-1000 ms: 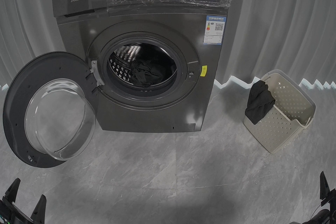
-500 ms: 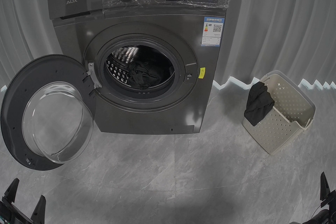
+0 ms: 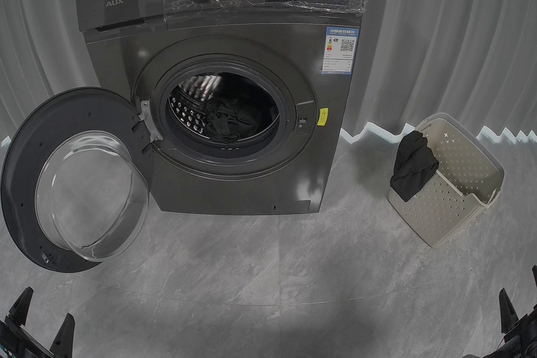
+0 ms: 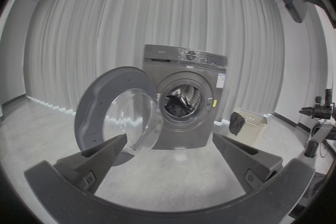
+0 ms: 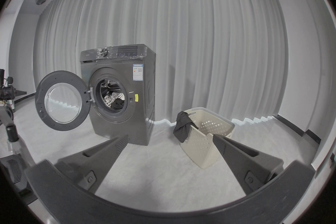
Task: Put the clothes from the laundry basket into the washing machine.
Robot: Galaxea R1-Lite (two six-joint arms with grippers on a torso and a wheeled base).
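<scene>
On the washing machine (image 3: 235,40) front sit a printed label (image 3: 340,50) and yellow sticker (image 3: 323,116).

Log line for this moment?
washer door open | black cloth in drum | black garment over laundry basket rim | left hand open | right hand open

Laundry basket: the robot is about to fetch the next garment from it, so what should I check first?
1. Washing machine door open wide: ok.
2. Drum opening unobstructed, dark clothes lying inside: ok.
3. Black garment draped over laundry basket rim, exposed: ok.
4. Left pincer open, empty: ok.
5. Right pincer open, empty: ok.
6. More clothes at the basket's bottom: cannot tell.
</scene>
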